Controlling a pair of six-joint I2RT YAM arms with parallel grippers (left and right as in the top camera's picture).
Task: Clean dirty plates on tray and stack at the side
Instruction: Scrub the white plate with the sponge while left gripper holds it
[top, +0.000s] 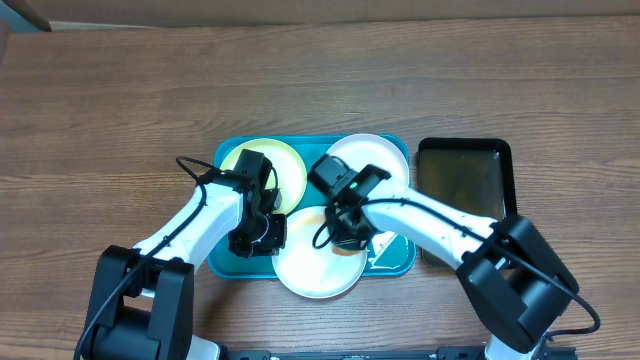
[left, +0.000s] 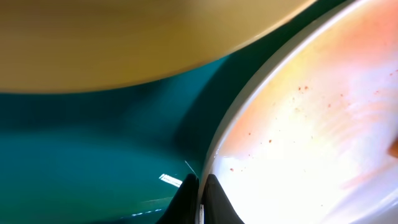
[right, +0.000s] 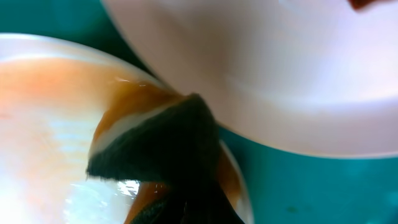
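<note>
The left gripper (left: 200, 190) pinches the left rim of the front white plate (top: 312, 270) at the front edge of the tray (top: 222, 265); the right gripper (top: 348, 235), clamped on a sponge (right: 158, 146), presses it to the plate's right side

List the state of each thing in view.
front white plate, smeared, overhanging front rim of teal tray
yellow-green plate, flat in tray
back white plate, flat in tray
left gripper, shut on front plate's rim
right gripper, shut on sponge
sponge, pressed on front plate
black tray, lying flat
</note>
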